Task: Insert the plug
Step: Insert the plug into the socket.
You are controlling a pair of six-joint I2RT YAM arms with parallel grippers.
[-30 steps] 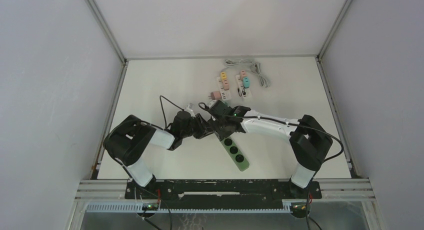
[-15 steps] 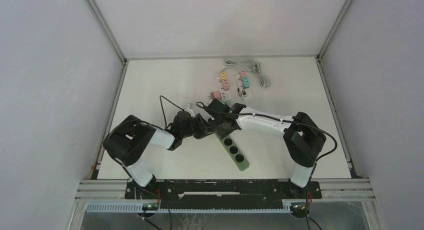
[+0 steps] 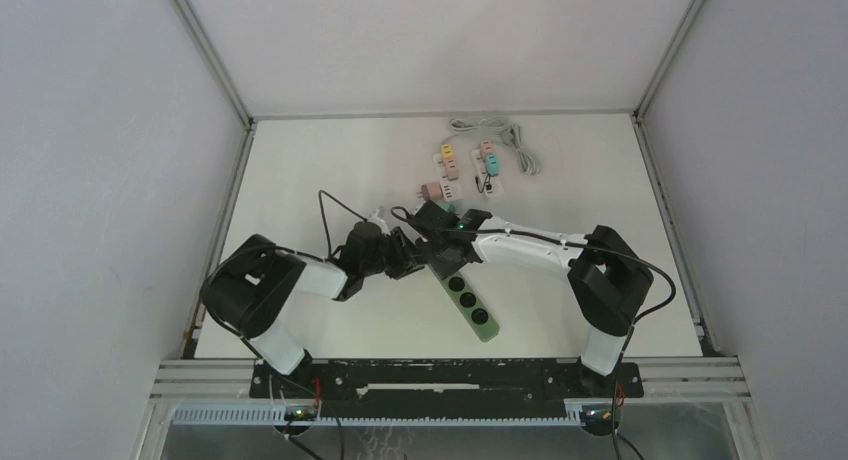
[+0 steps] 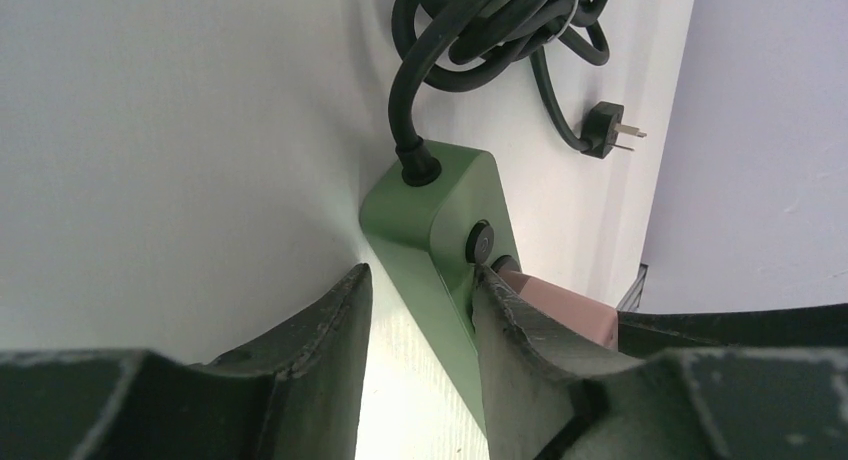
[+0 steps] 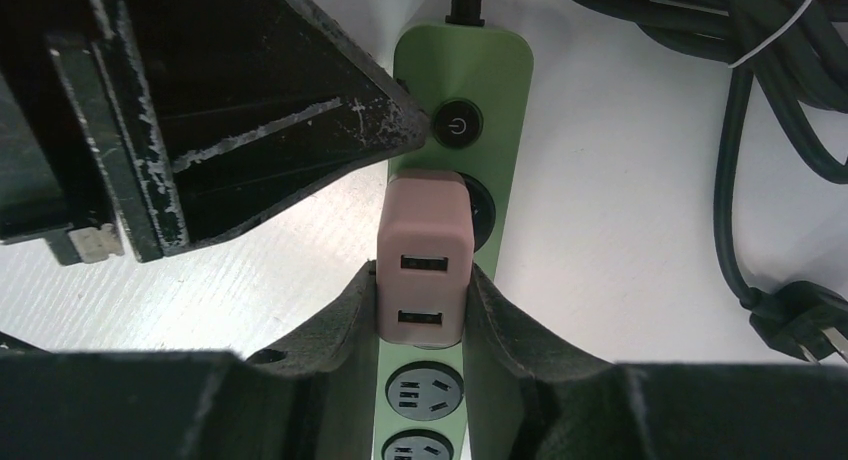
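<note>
the right tool [image 5: 422, 280] is closed on the pink block-shaped charger plug [image 5: 420, 215], one finger on each side of it, with its two usb openings facing up. the plug stands over the first socket of the green plastic power strip [image 5: 500, 80], just beside the black round power button [image 5: 456, 127] – the dark ring of that socket shows at the plug's right side, but if the pins are already inside i cannot tell. the next sockets [image 5: 422, 388] of the strip are free. the left tool [image 4: 422, 275] stands around the cord end of the strip: one finger [image 4: 520, 330] lies against the face with the button, the other finger [image 4: 320, 340] is at the opposite side with a thin bright gap lower down – if it really presses the strip, i cannot tell. the black coiled cable [image 4: 480, 20] leaves the strip's end and lies on the white tabletop [image 3: 330, 160], its black plug [image 4: 603, 140] beside it. some small pastel chargers [image 3: 465, 165] lie well apart, at the far side.
</note>
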